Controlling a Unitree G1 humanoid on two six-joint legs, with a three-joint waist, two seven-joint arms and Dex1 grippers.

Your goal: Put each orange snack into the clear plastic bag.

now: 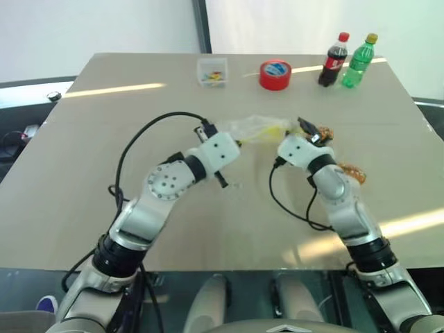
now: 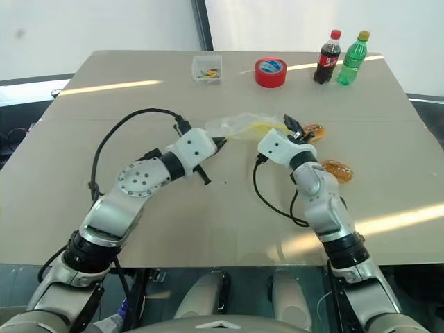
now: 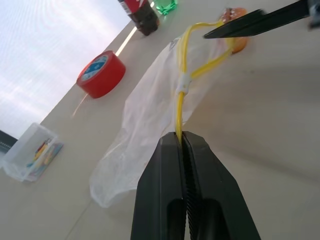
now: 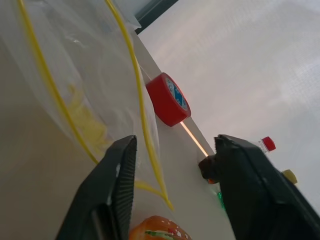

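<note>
1. Clear plastic bag (image 2: 246, 126): table centre, pinched at its yellow drawstring by left end effector (image 3: 183, 142).
2. Right end effector (image 4: 172, 165): spread, empty, at bag's mouth.
3. Orange snacks (image 2: 313, 132) (image 2: 337, 169): both outside, bag's 3 and 4 o'clock; neither bagged.

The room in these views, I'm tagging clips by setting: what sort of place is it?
Probably a lab or test room, not a home: a large plain beige table before bare white walls, with a staged mix of props, a red tape roll, two soda bottles and a small clear box.
</note>
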